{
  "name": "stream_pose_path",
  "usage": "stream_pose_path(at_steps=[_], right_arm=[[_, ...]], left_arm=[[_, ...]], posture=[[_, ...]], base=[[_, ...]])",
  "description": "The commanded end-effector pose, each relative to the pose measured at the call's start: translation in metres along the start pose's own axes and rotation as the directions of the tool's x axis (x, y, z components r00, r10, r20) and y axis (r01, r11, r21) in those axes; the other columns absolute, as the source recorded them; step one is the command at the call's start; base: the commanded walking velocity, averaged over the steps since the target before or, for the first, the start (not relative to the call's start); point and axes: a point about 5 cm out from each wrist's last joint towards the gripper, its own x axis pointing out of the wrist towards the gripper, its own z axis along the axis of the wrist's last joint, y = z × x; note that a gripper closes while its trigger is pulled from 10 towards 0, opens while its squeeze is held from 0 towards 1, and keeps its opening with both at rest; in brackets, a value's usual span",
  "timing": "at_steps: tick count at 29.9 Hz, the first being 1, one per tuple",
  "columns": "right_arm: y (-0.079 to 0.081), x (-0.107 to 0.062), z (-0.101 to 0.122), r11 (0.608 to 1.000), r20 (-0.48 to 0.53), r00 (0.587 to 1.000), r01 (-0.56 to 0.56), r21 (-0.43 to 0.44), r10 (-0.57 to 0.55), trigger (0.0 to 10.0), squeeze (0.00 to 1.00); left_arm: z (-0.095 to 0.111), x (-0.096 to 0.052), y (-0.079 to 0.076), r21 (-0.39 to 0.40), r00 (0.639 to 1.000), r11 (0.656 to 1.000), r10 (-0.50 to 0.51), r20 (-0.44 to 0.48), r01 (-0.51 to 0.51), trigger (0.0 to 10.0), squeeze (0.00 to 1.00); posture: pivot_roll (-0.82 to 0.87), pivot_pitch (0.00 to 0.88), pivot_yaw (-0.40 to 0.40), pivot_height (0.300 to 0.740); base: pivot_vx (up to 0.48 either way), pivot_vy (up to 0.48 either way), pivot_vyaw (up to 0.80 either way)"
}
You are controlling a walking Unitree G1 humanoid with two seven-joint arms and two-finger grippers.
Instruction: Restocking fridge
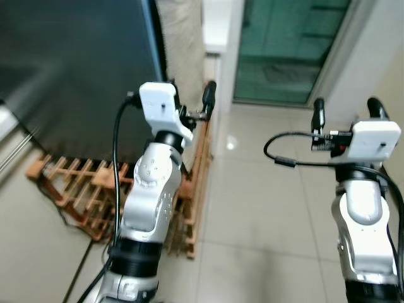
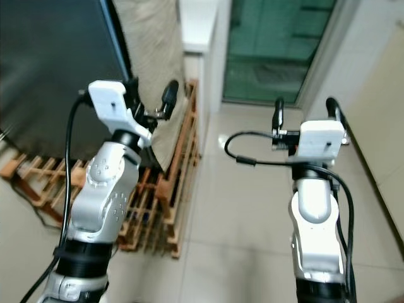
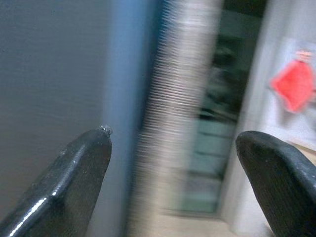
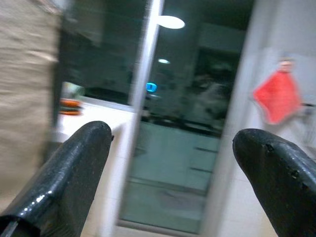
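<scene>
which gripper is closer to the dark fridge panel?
The left gripper. It is raised right beside the dark fridge panel, above the wooden rack. The right gripper hangs over bare floor tiles, towards the glass door.

I see my left gripper (image 2: 154, 101) raised at upper left beside a dark panel (image 2: 57, 69), wooden rack (image 2: 158, 208) below; right gripper (image 2: 305, 110), fingers apart, sits centre right over tiled floor (image 2: 240, 240).

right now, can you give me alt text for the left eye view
Both robot arms are raised with open, empty fingers: the left gripper near the edge of a large dark fridge, the right gripper over pale floor tiles. A low wooden rack sits on the floor by the fridge, and a green glass door lies ahead.
</scene>
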Motion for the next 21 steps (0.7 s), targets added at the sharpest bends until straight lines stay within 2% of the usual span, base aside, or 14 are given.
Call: stream_pose_path(at_steps=[1,5,10,12,13,14,15,16,21], right_arm=[[-0.002,-0.001,-0.002,1.0,-0.011,1.0,-0.009,-0.004,0.009,10.0,0.0],[0.001,-0.004,-0.005,1.0,-0.033,0.999,-0.019,0.006,0.019,10.0,0.0],[0.0,-0.005,-0.01,1.0,-0.06,0.998,-0.017,0.026,0.018,10.0,0.0],[-0.001,-0.006,-0.013,0.999,-0.083,0.997,-0.004,0.042,0.007,10.0,0.0],[-0.003,-0.007,-0.019,0.998,-0.12,0.993,0.017,0.065,-0.009,10.0,0.0],[-0.003,-0.007,-0.019,0.998,-0.12,0.993,0.017,0.065,-0.009,10.0,0.0],[-0.005,-0.009,-0.024,0.997,-0.147,0.989,0.028,0.073,-0.017,10.0,0.0],[-0.006,-0.01,-0.025,0.997,-0.158,0.987,0.032,0.075,-0.02,10.0,0.0],[-0.008,-0.017,-0.034,0.996,-0.212,0.977,0.039,0.08,-0.022,10.0,0.0]], left_arm=[[0.001,0.0,0.003,-0.004,0.999,0.999,0.034,0.001,-0.034,10.0,0.0],[0.0,0.001,0.009,0.005,0.997,0.997,0.08,-0.015,-0.08,10.0,0.0],[0.001,0.001,0.008,0.002,0.997,0.997,0.077,-0.023,-0.077,10.0,0.0],[0.0,0.002,0.005,0.009,0.998,0.998,0.054,-0.038,-0.054,10.0,0.0],[-0.006,0.001,-0.001,0.007,0.996,1.0,-0.004,-0.086,0.004,10.0,0.0],[-0.006,0.001,-0.001,0.007,0.996,1.0,-0.004,-0.086,0.004,10.0,0.0],[-0.015,-0.002,-0.01,0.0,0.985,0.997,-0.072,-0.16,0.073,10.0,0.0],[-0.019,-0.004,-0.013,-0.008,0.976,0.995,-0.101,-0.193,0.101,10.0,0.0],[-0.03,-0.011,-0.02,-0.036,0.965,0.994,-0.109,-0.239,0.103,10.0,0.0]], posture=[[-0.13,0.022,0.015,0.74],[-0.13,0.025,0.011,0.74],[-0.13,0.028,0.009,0.74],[-0.13,0.029,0.009,0.74],[-0.13,0.031,0.008,0.74],[-0.13,0.031,0.008,0.74],[-0.13,0.039,0.006,0.74],[-0.13,0.039,0.006,0.74],[-0.14,0.077,-0.007,0.74]], base=[[0.0,0.0,0.0],[0.0,0.0,0.0],[0.0,0.0,0.0],[0.0,0.0,0.0],[0.0,0.0,0.0],[0.0,0.0,0.0],[0.0,0.0,0.0],[0.0,0.0,0.0],[0.0,0.0,0.0]])
